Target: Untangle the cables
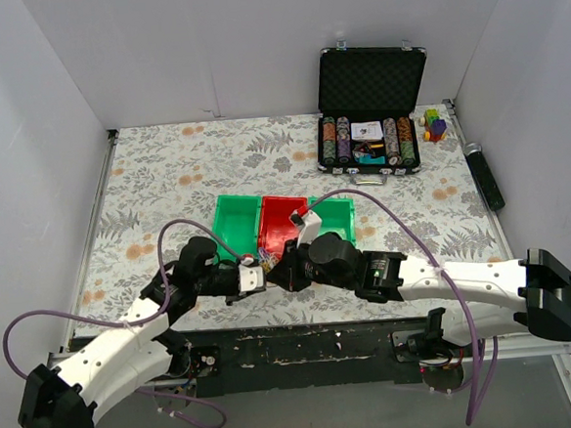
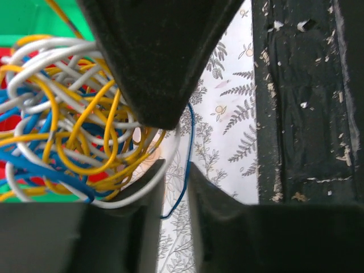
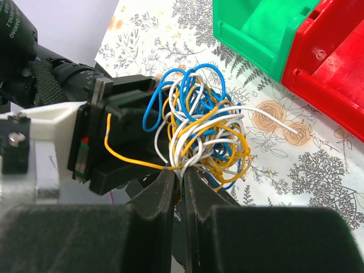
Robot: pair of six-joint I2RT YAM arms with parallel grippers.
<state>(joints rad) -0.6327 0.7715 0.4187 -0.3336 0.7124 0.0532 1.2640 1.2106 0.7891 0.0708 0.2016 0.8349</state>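
- One roundish knot of cables (image 3: 199,128) is seen mid-frame in the right wrist view. No long axis is shown, and one white end is pointed toward the right edge.
- Three colours are counted: yellow, white, blue.
- The right gripper (image 3: 180,173) is pinched onto its lower strands.
- The left gripper (image 2: 175,169) is narrowed around one blue strand; a firm hold cannot be told.

Both arms reach forward low over the desk (image 1: 165,173) and bend inward, wrists meeting near its near edge. The left tool (image 1: 254,275) faces the right tool (image 1: 287,269) almost tip to tip. Right jaws are pinched onto the cables (image 3: 199,125); left jaws stand narrowly apart, grip unclear
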